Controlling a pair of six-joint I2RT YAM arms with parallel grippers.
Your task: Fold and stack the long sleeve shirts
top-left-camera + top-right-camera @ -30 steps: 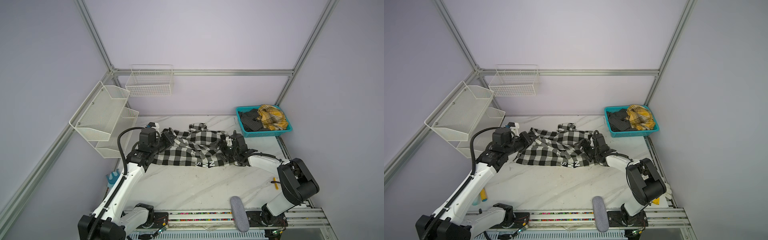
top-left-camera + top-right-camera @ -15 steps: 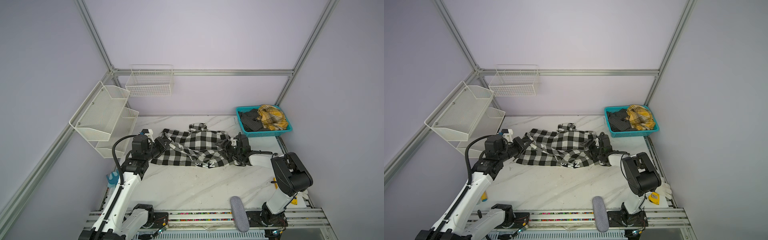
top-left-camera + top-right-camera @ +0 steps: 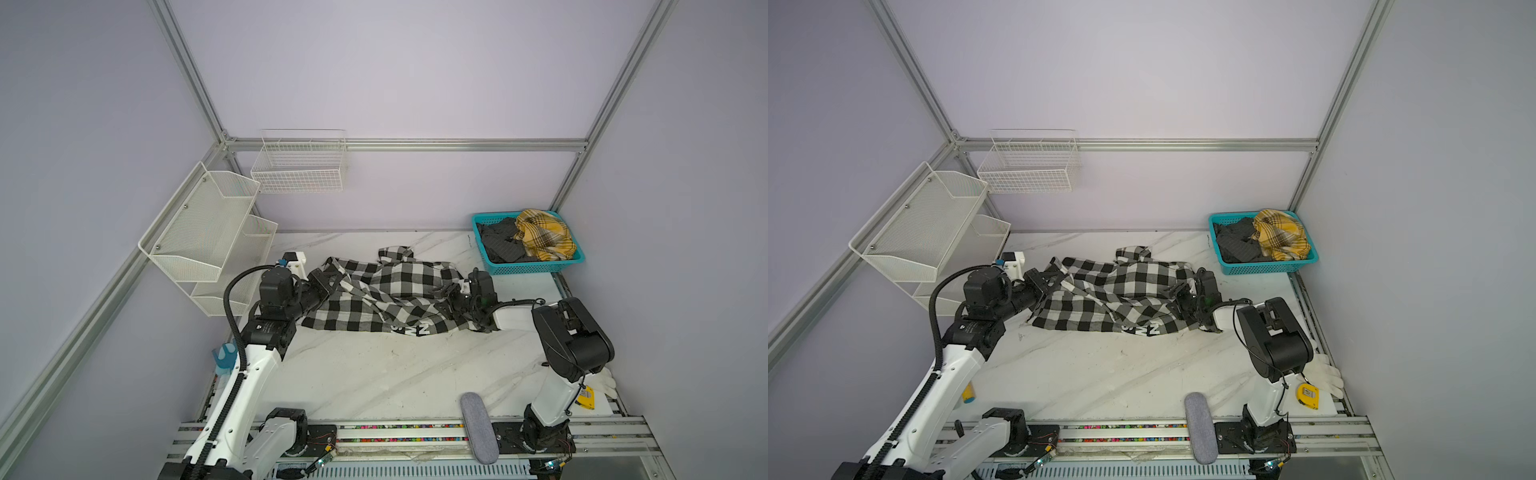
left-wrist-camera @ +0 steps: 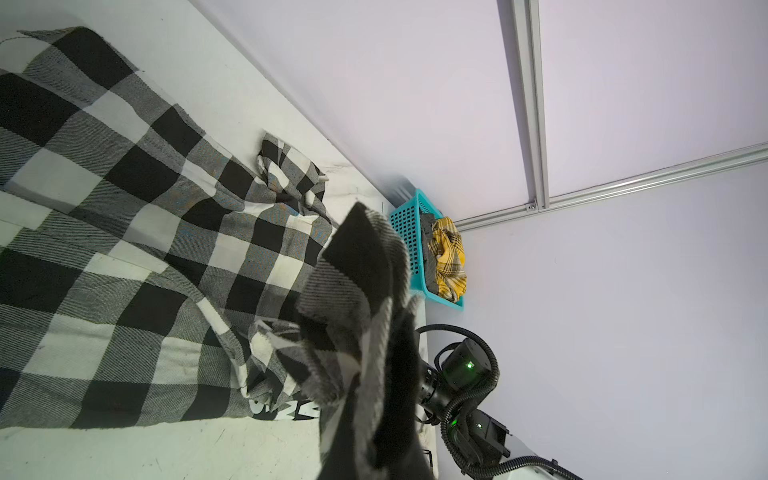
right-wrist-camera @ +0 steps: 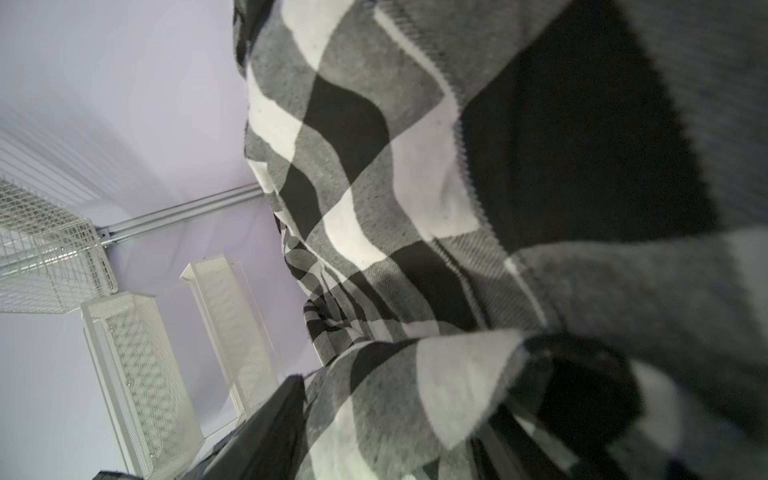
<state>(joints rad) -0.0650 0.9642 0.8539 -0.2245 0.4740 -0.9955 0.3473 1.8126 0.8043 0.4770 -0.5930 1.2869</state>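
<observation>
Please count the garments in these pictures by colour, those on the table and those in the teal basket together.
Black-and-white checked shirt: 1
Yellow plaid garment: 1
Dark grey garment: 1, as far as the heap shows
Total: 3

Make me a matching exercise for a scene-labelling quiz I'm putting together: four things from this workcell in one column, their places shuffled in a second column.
Things
1. black-and-white checked shirt
2. yellow plaid shirt
3. white wire basket
4. grey pad

Places
A. hung on the back wall
B. inside the teal basket
C. spread on the marble table
D. at the near edge, lying across the front rail

Pairs: 1-C, 2-B, 3-A, 4-D
</observation>
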